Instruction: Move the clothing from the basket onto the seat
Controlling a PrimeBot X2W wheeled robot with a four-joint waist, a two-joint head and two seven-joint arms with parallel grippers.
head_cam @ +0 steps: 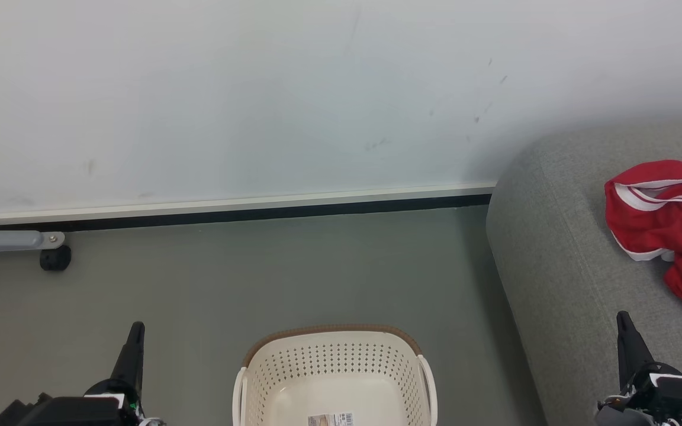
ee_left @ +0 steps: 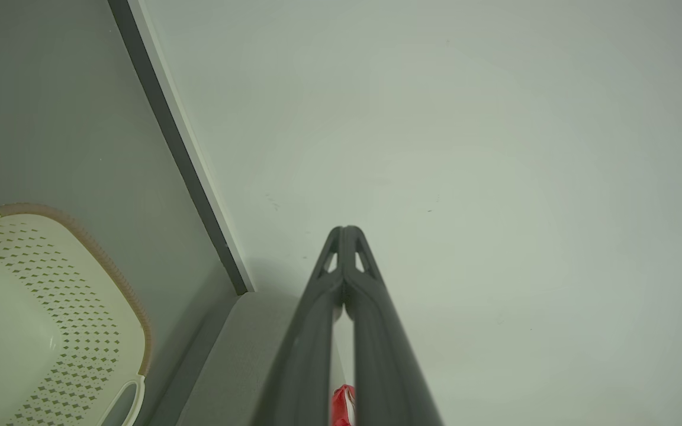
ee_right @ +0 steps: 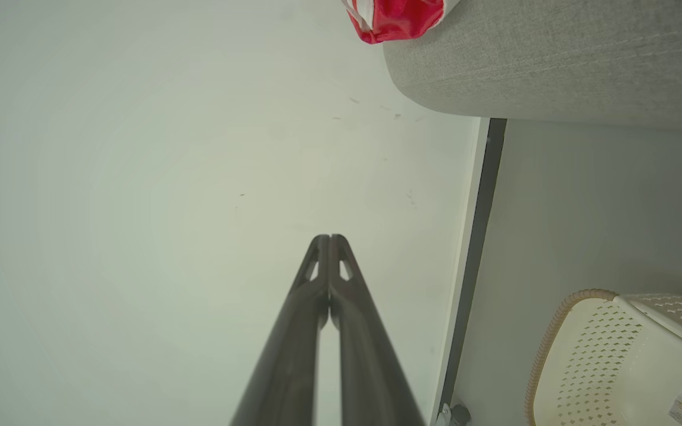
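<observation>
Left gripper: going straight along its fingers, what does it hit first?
Probably the white wall: the left gripper points at it, and nothing shows between them. Depth is unclear.

Bright, even indoor light on all three feeds, with no glare anywhere.

On my head view the white wall (head_cam: 258, 89) is flatly lit, greying into a soft shadow where it meets the sofa (head_cam: 566, 248). The red clothing (head_cam: 660, 225) is saturated but not blown out. The basket (head_cam: 335, 361) shows its perforations crisply, and the floor (head_cam: 471, 266) looks slightly darker along the sofa's base. Both wrist views carry a greenish cast and dim toward their corners, and the basket looks softer in them. The left gripper (ee_left: 345, 234) and right gripper (ee_right: 330, 241) are sharp at the tips but smear out of focus near the bottom edge.
</observation>
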